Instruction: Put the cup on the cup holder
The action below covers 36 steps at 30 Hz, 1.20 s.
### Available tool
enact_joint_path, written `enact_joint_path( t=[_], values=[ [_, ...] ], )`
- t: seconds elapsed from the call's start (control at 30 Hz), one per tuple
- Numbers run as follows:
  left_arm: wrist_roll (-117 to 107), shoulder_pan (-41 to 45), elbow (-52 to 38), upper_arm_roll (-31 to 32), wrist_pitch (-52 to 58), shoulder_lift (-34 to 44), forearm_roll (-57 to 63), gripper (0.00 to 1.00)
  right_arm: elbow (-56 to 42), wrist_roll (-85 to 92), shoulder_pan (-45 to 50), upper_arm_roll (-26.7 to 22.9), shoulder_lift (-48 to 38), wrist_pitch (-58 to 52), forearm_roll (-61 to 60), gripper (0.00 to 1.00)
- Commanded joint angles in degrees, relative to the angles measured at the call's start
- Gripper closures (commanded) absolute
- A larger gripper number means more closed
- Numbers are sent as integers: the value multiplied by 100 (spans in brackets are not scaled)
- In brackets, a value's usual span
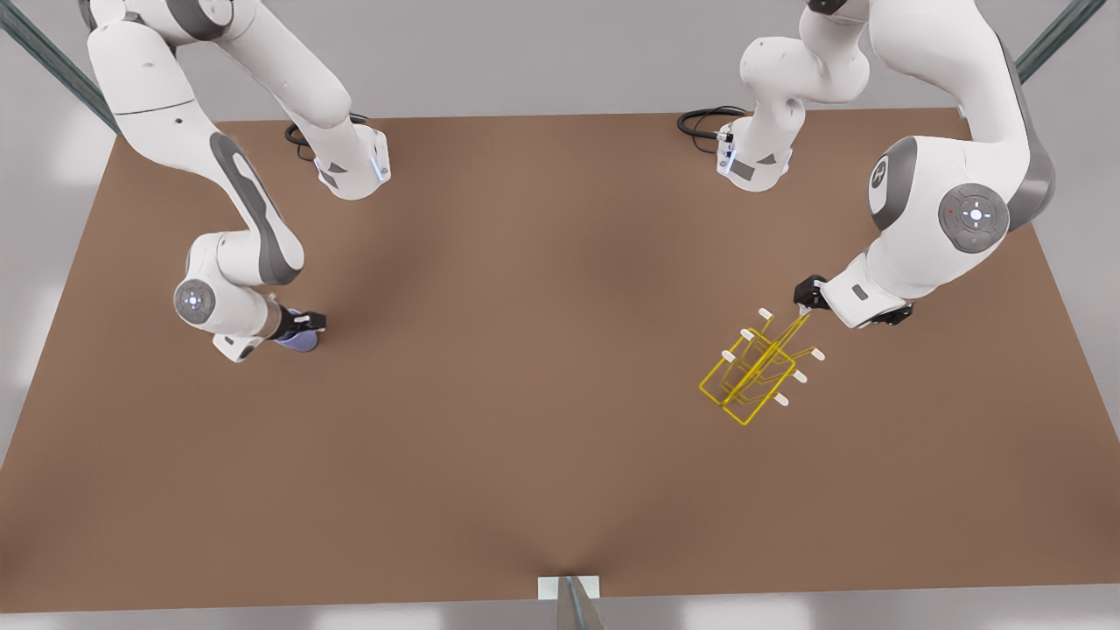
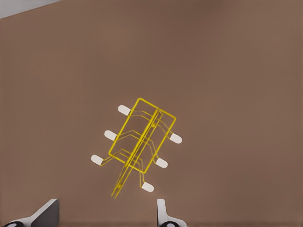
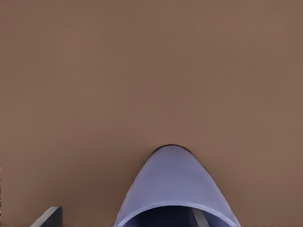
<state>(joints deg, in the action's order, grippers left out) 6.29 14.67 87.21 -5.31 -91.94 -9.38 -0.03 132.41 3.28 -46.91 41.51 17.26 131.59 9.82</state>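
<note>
In the front view the right gripper [image 1: 302,331], at the view's left, has its jaws astride the cup's wall; one white fingertip lies against the cup's upper side, and whether both pads press it cannot be told here. The left gripper [image 1: 803,308], at the view's right, sits at the far end of the holder [image 1: 754,372], by its long wire handle; how wide its jaws stand cannot be told from here. No writing can be read; the arm at the view's right carries a small white mark on a grey joint cap, too small to make out. The cup is smooth, pale lavender-blue, tapered. The holder is thin yellow wire, a rectangular base with angled prongs capped in white, standing on the flat matte brown table [image 1: 525,394], well apart from the cup. Black cables coil at both arm bases.

In the left wrist view the left gripper's fingertips [image 2: 161,210] stand wide apart, with nothing between them. The holder [image 2: 142,142] lies beyond them on the table, six white tips spread three to a side, its handle wire reaching toward the gripper.

In the right wrist view the cup [image 3: 175,184] is seen from its open mouth, dark inside, narrowing to a rounded base away from the camera. A finger [image 3: 199,217] shows inside the rim and another [image 3: 47,217] stands outside, apart from the wall.
</note>
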Motion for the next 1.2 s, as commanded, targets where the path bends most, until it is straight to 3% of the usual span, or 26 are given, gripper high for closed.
enact_joint_path(
  t=[0.0,0.03,0.07,0.1,0.13,0.2,0.47,0.67,0.8,0.9,1.03,1.17],
  values=[
    [-5,1,-3,4,27,6,3,0,-48,59,-3,-3,102,-11,2,0],
    [-5,1,-3,-5,27,6,3,0,-57,59,6,-11,102,-11,2,7],
    [-5,1,-3,4,27,6,3,0,-109,59,15,-3,102,-54,2,30],
    [-5,1,-3,4,27,6,3,0,-127,68,23,-3,102,-72,2,42],
    [-5,1,-3,-5,62,6,3,0,-136,68,24,-3,94,-81,2,63],
    [-5,1,-3,4,62,6,3,0,-302,68,32,-3,94,-397,2,78],
    [4,9,-12,4,53,6,3,0,-417,235,24,-3,129,-600,19,79],
    [-4,9,-3,4,62,6,3,0,-1138,173,32,33,129,-1619,-68,79],
    [-5,9,-3,4,62,6,3,0,-1384,147,287,94,138,-2085,-1386,79],
    [-5,9,-12,4,62,6,3,0,-1955,77,1043,94,260,-2331,-2151,79],
    [-5,18,-12,4,62,6,3,0,-2693,50,1851,85,1060,-2278,-4032,79],
    [-5,18,-12,4,62,6,3,0,-3774,94,2757,15,2044,-2006,-5131,79]
  ],
)
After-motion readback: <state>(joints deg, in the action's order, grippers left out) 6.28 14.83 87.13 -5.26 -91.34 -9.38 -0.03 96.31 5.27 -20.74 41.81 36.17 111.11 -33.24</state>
